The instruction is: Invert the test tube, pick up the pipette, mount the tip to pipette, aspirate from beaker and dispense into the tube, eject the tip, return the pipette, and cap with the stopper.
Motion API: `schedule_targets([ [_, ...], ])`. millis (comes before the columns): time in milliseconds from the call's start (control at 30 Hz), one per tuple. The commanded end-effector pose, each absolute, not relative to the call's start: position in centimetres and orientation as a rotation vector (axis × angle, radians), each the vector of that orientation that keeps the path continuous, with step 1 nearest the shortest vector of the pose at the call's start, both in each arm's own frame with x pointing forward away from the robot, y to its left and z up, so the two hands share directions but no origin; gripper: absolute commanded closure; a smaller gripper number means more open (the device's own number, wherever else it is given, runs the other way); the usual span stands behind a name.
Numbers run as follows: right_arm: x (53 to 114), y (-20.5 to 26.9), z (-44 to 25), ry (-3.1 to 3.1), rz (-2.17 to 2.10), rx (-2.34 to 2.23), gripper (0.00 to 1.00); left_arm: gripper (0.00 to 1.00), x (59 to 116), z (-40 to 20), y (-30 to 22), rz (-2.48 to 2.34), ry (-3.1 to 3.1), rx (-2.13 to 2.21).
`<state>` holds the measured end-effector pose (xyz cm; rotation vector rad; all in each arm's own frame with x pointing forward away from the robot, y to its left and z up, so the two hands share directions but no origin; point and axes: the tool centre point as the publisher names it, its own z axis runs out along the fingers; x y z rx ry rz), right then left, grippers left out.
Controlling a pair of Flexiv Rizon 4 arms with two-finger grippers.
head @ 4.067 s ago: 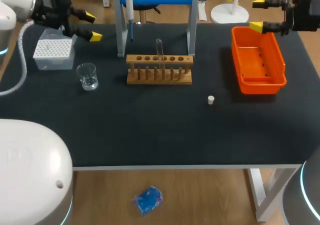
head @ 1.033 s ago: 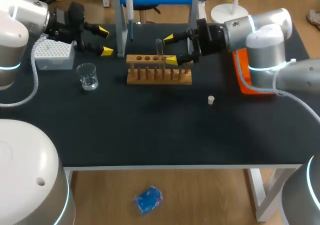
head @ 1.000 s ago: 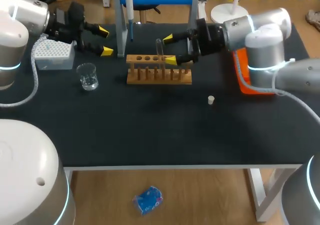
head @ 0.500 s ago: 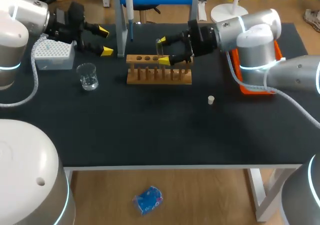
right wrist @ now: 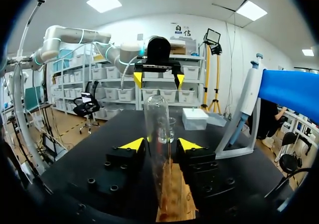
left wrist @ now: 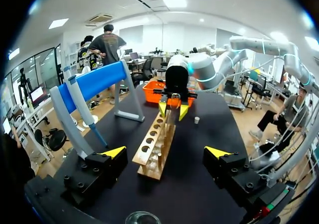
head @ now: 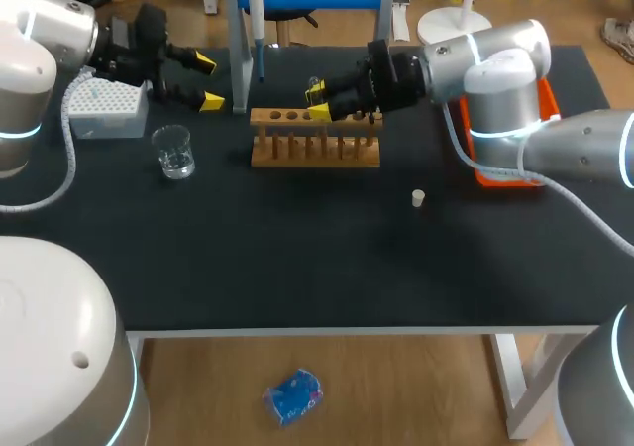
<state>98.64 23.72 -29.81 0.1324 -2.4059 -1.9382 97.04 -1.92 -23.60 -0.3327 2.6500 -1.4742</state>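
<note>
A clear test tube [head: 315, 82] [right wrist: 157, 117] stands upside down in the wooden rack [head: 315, 141] [left wrist: 153, 148]. My right gripper [head: 317, 103] [right wrist: 161, 144] comes in from the right and is closing on the test tube, one yellow tip on each side. My left gripper [head: 203, 81] [left wrist: 165, 152] hovers open at the back left, pointing along the rack. The pipette [head: 256, 18] [right wrist: 249, 102] hangs on the blue stand. The glass beaker [head: 174, 152] sits left of the rack, and the tip box [head: 104, 107] [right wrist: 195, 118] lies behind it. The white stopper [head: 418, 198] [left wrist: 197, 119] rests right of the rack.
An orange bin [head: 515, 159] [left wrist: 154, 88] stands at the right, partly hidden by my right arm. The stand's grey legs [head: 239, 79] rise just behind the rack. Dark table surface [head: 317, 258] stretches open toward the front edge.
My right gripper moved left onto the tube and its fingers closed in from wide open. The left arm moved a little lower and to the right.
</note>
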Motion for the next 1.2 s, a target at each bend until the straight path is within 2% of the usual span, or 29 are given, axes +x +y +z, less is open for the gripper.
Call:
schedule_targets([
  [33,98.7,23.6,-29.8,-2.402,-1.936,0.138,0.63,0.0,97.0,-23.6,-1.9,-1.472,2.651,-0.334],
  [233,98.6,23.5,-29.8,-2.401,-1.936,0.139,0.77,0.0,97.0,-23.6,-1.9,-1.472,2.651,-0.334],
  [433,98.6,23.5,-29.8,-2.404,-1.933,0.136,1.0,0.0,97.0,-23.6,-1.9,-1.472,2.651,-0.334],
  [1200,98.6,22.5,-29.6,-2.364,-2.045,0.068,1.0,0.0,97.0,-23.6,-1.9,-1.472,2.651,-0.334],
])
